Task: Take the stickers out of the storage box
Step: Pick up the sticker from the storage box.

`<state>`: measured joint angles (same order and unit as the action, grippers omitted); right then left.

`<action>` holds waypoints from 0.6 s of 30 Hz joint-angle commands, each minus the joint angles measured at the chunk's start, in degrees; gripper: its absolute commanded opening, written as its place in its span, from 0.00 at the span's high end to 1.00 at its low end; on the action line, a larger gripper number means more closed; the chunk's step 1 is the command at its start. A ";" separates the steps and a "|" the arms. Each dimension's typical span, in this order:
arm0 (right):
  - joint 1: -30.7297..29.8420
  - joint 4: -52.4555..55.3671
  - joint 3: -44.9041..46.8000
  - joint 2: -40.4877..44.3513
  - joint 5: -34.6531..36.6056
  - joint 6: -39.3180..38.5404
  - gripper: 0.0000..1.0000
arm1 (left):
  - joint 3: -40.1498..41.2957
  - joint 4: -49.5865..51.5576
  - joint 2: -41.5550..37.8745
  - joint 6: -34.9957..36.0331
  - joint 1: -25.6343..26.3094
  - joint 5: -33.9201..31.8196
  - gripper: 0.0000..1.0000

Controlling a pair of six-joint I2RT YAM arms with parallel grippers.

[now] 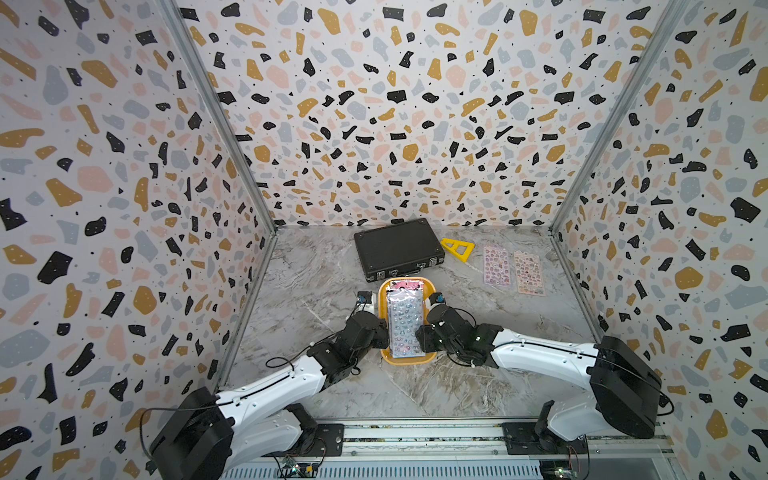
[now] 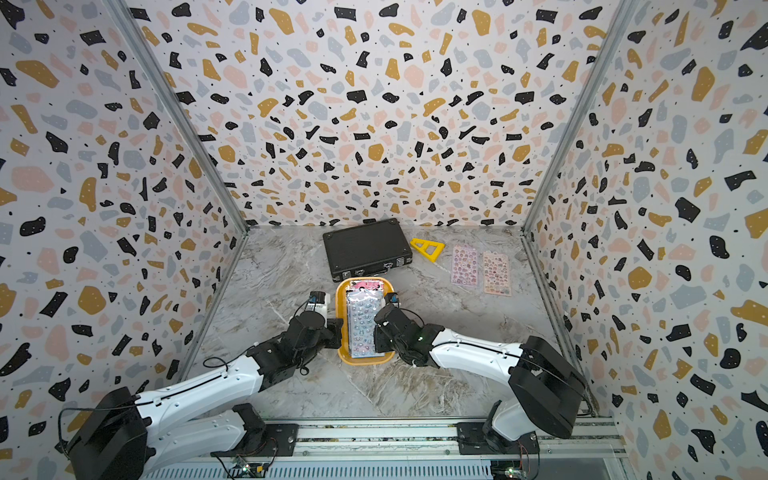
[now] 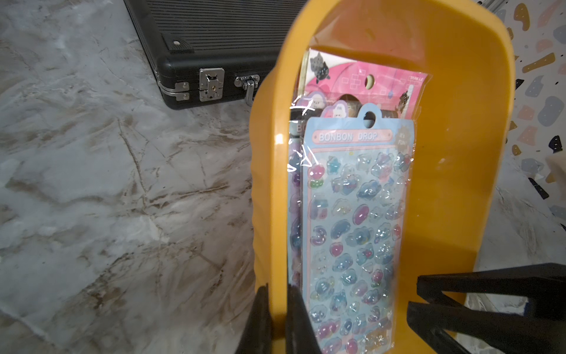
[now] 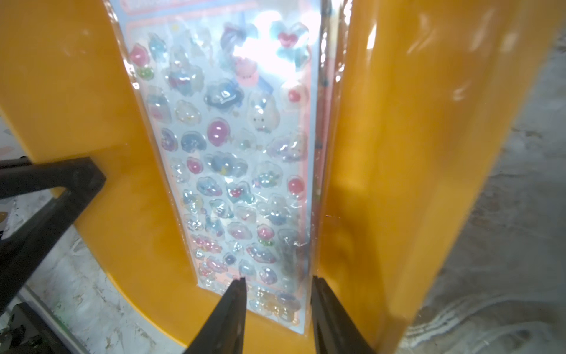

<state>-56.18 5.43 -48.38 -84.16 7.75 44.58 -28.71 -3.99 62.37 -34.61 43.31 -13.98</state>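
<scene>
Both white-and-black arms reached forward from the rail at the near edge and bent inward, meeting at the shallow yellow-orange plastic storage box (image 1: 407,360) (image 2: 361,360) in the middle of the table. The left gripper (image 3: 278,289) was clamped tight on the box's long left wall, with one finger outside and one inside. The right gripper (image 4: 278,280) hung low over the near end of the box. Its jaws stood partly apart over the top sheet, one fingertip above the sheet and the other by the sheet's edge along the right wall, and nothing was pinched between them.

A stack of glossy, plastic-wrapped cartoon stickers (image 1: 404,320) (image 2: 363,320) (image 3: 355,214) (image 4: 232,153) lay inside the box, with a pale blue sheet on top and a pink one showing beyond it. Two more pink sticker sheets (image 1: 496,266) (image 1: 528,273) lay flat side by side on the far right of the table, well apart from the box.

The grey veined marble tabletop (image 1: 311,270) also held a black ribbed briefcase with metal latches (image 1: 397,247) (image 3: 214,30) just behind the box and a yellow plastic triangle ruler (image 1: 457,249) beside the case. Terrazzo-patterned walls (image 1: 374,104) enclosed three sides.
</scene>
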 commanded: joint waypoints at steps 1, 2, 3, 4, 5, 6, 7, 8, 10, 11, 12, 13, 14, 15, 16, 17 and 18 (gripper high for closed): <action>-0.43 1.84 -2.91 -1.45 2.98 0.41 0.57 | -1.79 -3.39 -1.26 -0.45 0.28 -0.36 1.00; -0.50 1.98 -3.24 -1.98 3.44 0.51 0.55 | -1.75 -3.39 -1.26 -0.46 0.24 -0.35 1.00; -0.58 1.93 -3.51 -2.37 3.74 0.51 0.54 | -1.70 -3.39 -1.33 -0.46 0.27 -0.34 1.00; -0.64 1.82 -3.64 -2.79 4.16 0.59 0.52 | -1.75 -3.39 -1.37 -0.46 0.24 -0.27 1.00; -0.69 1.79 -3.74 -3.19 4.46 0.75 0.51 | -1.73 -3.39 -1.39 -0.46 0.27 -0.27 1.00; -0.73 1.48 -3.78 -3.65 4.47 0.84 0.49 | -1.70 -3.42 -1.37 -0.47 0.28 -0.17 1.00; -0.70 1.28 -3.91 -4.11 4.34 0.86 0.49 | -1.76 -3.39 -1.37 -0.46 0.27 -0.17 1.00; -0.70 1.01 -4.01 -4.44 4.18 0.86 0.49 | -1.77 -3.44 -1.38 -0.46 0.23 -0.10 1.00; -0.73 0.26 -4.09 -5.17 3.65 0.86 0.48 | -1.75 -3.48 -1.37 -0.48 0.28 0.02 1.00; -0.70 -0.06 -4.09 -5.45 3.38 0.91 0.48 | -1.72 -3.48 -1.46 -0.54 0.27 0.07 1.00; -0.72 -0.36 -4.22 -5.83 3.11 0.95 0.48 | -1.72 -3.48 -1.42 -0.55 0.28 0.09 1.00; -0.70 -0.43 -4.48 -6.22 2.77 1.04 0.48 | -1.76 -3.48 -1.47 -0.55 0.28 0.13 1.00; -0.69 -0.36 -4.74 -6.64 2.39 1.04 0.48 | -1.79 -3.48 -1.46 -0.55 0.22 0.18 1.00; -0.76 -0.33 -5.09 -7.08 2.21 1.05 0.48 | -1.76 -3.47 -1.49 -0.55 0.27 0.18 1.00; -0.68 -0.18 -5.36 -7.39 2.17 1.04 0.48 | -1.75 -3.42 -1.55 -0.60 0.28 0.18 1.00; -0.74 -0.19 -5.41 -7.58 2.18 1.04 0.47 | -1.73 -3.40 -1.63 -0.59 0.23 0.18 1.00; -0.71 -0.16 -5.52 -7.77 2.26 0.96 0.47 | -1.70 -3.39 -1.70 -0.55 0.25 0.18 1.00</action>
<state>-56.93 4.51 -51.51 -91.29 9.65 44.99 -28.71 -3.97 62.37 -34.74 43.31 -13.98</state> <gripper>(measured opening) 0.524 0.083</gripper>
